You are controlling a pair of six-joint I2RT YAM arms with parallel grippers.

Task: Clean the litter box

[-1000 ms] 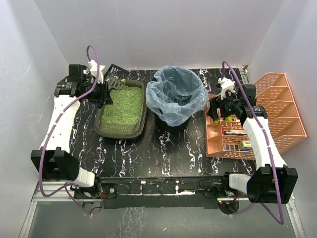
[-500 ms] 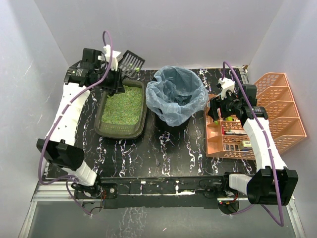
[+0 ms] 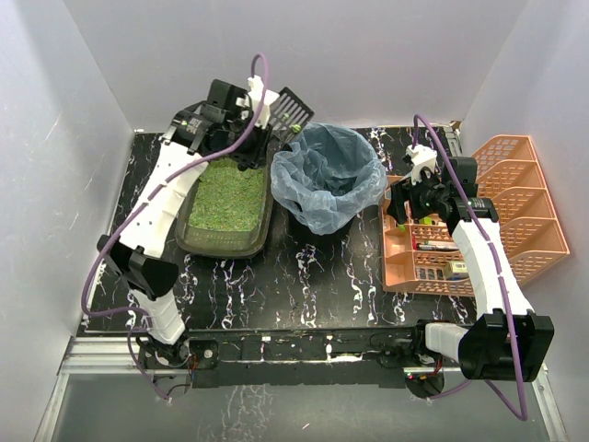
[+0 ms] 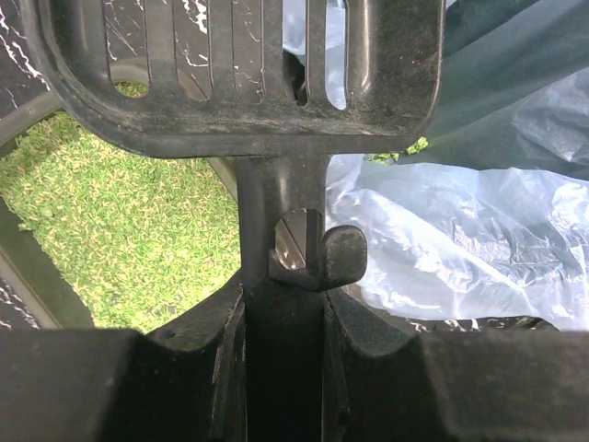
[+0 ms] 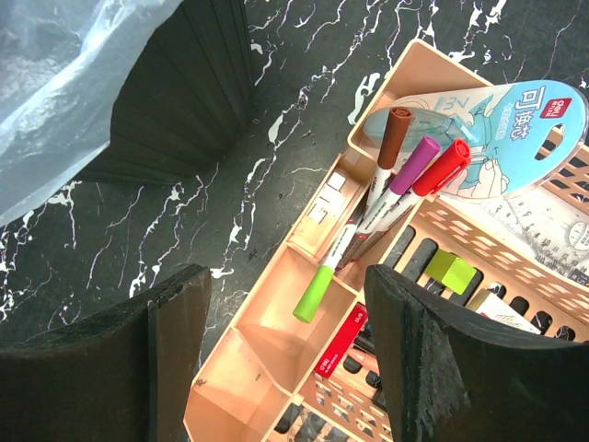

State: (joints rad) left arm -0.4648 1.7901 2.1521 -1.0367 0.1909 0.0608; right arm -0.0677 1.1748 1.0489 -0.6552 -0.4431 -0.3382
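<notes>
One scoop (image 4: 239, 83): clamped in left gripper (image 4: 285, 313), just ahead of it, over the bin (image 3: 317, 216) rim.
Litter box (image 3: 221, 247): down-left of that gripper, full of litter.
Right gripper (image 5: 290, 322): spread, holding nothing, organiser (image 5: 267, 304) right under it.
Progress: midway I'd guess, dumping plus more passes left.

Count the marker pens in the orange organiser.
4, clustered together in the orange organiser: brown-capped marker, purple-capped marker and red-capped marker side by side, green-capped marker slanting beneath them. More may be hidden.

Tally on the tabletop (image 3: 322, 276)
One litter box (image 3: 225, 198), one bag-lined bin (image 3: 327, 175), one slotted scoop (image 3: 290, 109), two orange organisers (image 3: 428, 253), four markers (image 5: 411, 168).
</notes>
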